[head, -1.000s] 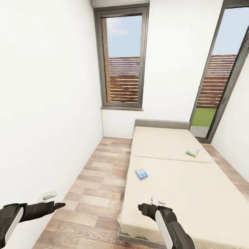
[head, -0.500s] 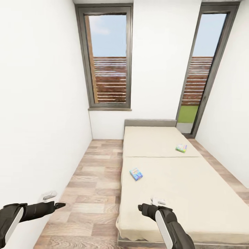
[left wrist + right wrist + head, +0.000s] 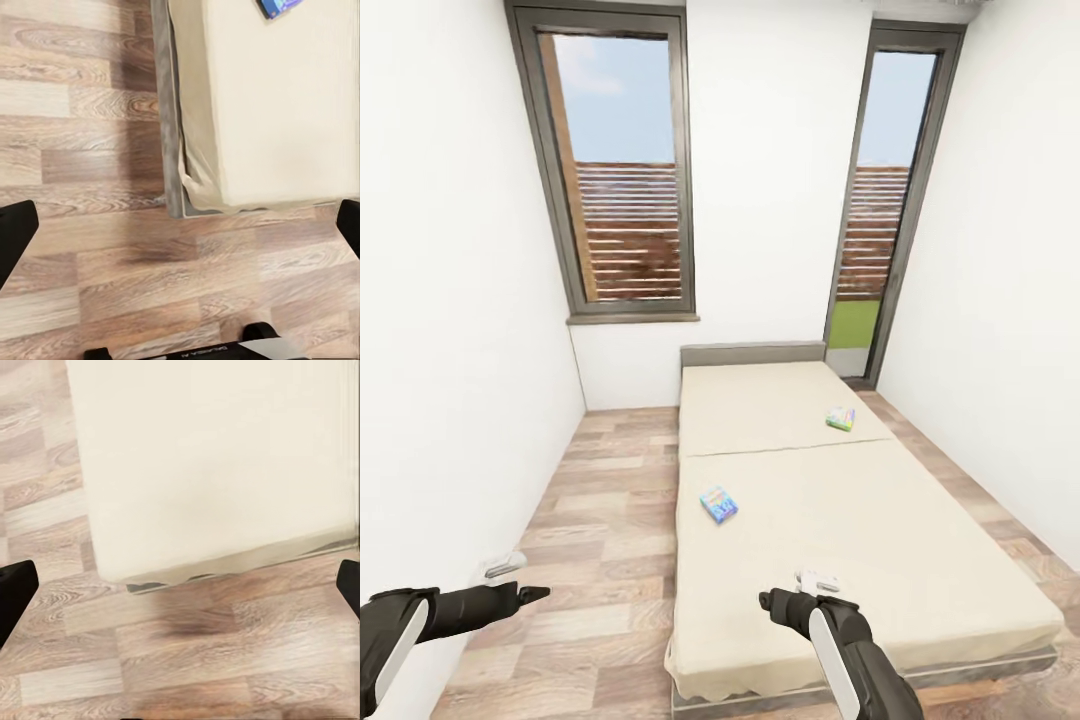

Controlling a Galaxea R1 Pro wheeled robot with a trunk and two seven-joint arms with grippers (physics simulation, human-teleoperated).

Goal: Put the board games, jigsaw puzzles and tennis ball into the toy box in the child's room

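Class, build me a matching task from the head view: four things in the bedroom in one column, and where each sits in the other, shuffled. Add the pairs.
Things
1. blue board game
2. green-edged board game
3. headboard
4. right tool

Places
A. far end of the bed, by the wall
B. over the bed's near end
C. mattress, near its left edge
D. mattress, further back, toward the right

Pairs: 1-C, 2-D, 3-A, 4-B

Matt beige cloth bed [image 3: 840, 520] on grainy wood-plank floor [image 3: 600, 520].
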